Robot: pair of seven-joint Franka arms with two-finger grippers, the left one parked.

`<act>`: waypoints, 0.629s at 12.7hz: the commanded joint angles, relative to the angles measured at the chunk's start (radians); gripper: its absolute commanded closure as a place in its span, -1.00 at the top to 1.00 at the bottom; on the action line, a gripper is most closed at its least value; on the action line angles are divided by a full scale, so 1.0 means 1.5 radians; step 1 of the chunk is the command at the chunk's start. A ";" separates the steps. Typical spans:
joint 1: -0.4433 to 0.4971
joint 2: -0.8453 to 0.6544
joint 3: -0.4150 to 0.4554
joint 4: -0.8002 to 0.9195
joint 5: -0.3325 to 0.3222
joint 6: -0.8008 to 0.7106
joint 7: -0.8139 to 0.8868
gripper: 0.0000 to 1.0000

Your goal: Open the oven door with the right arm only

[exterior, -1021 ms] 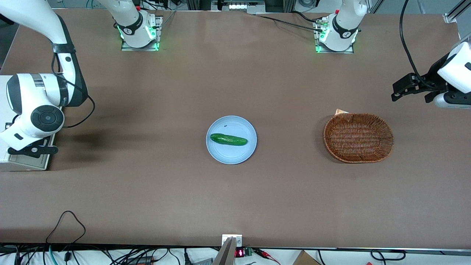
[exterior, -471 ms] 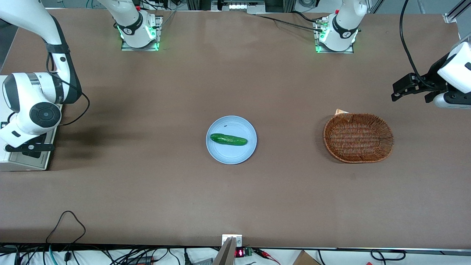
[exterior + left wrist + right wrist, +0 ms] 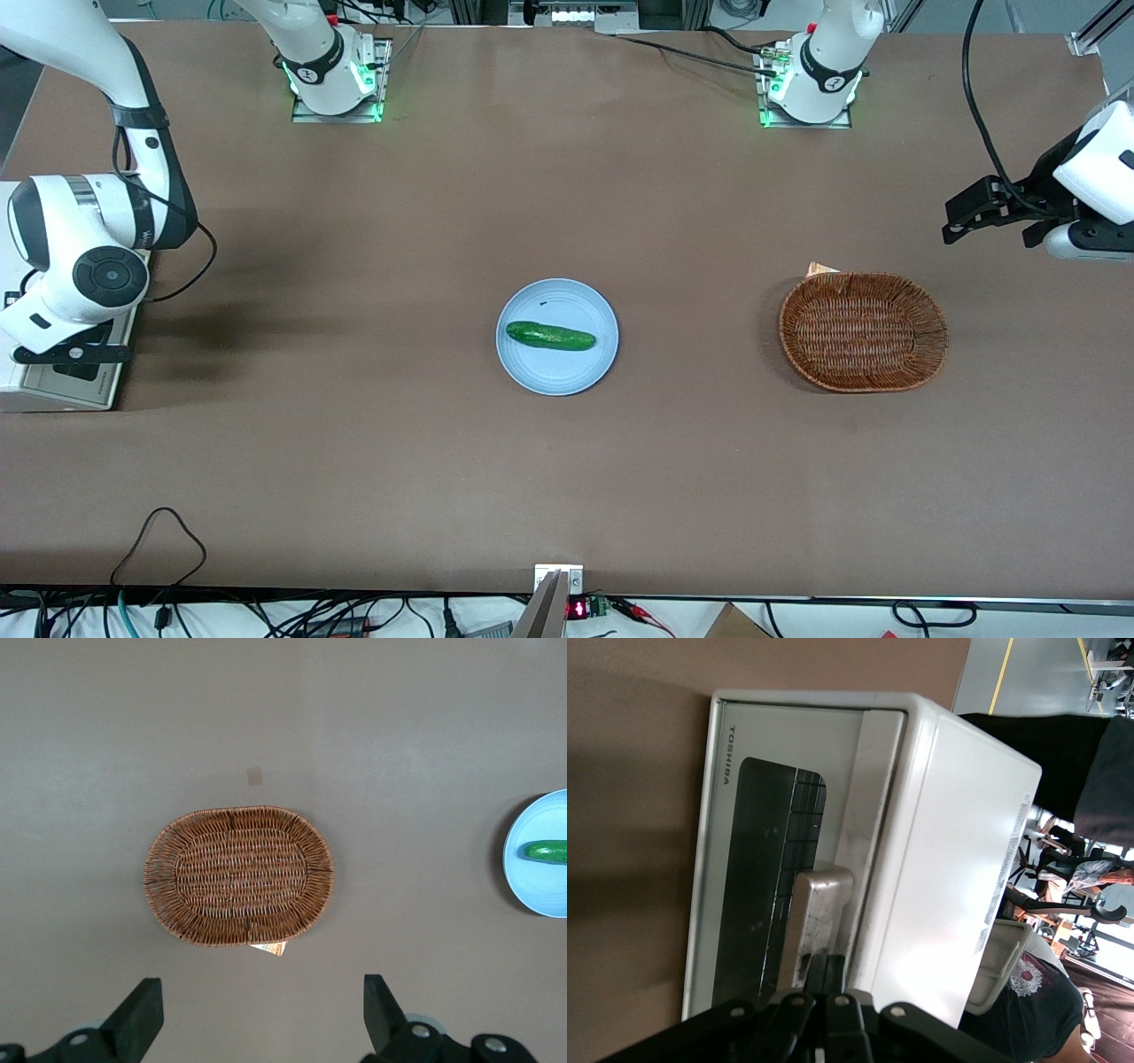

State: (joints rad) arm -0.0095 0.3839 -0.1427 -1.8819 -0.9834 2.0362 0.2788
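The gripper is closing its fingers together on the silver handle of the oven door. The door is standing shut against the cream-white oven, at the working arm's end of the table.

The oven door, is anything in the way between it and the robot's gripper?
Nothing visible is. In the right wrist view the gripper sits right at the silver handle of the oven door. The door looks shut against the oven, and only bare table lies in front of it.
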 commanded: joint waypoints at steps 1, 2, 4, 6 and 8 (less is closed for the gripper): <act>-0.010 -0.013 0.003 -0.026 -0.016 0.015 0.028 -0.97; -0.007 -0.011 0.004 -0.030 -0.016 0.015 0.043 -0.97; -0.004 -0.010 0.007 -0.037 -0.014 0.015 0.049 -0.96; -0.001 -0.009 0.012 -0.040 -0.008 0.015 0.050 -0.96; 0.005 -0.006 0.025 -0.040 -0.006 0.015 0.050 -0.94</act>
State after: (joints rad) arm -0.0062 0.3814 -0.1228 -1.9025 -0.9891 2.0384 0.3202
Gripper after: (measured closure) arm 0.969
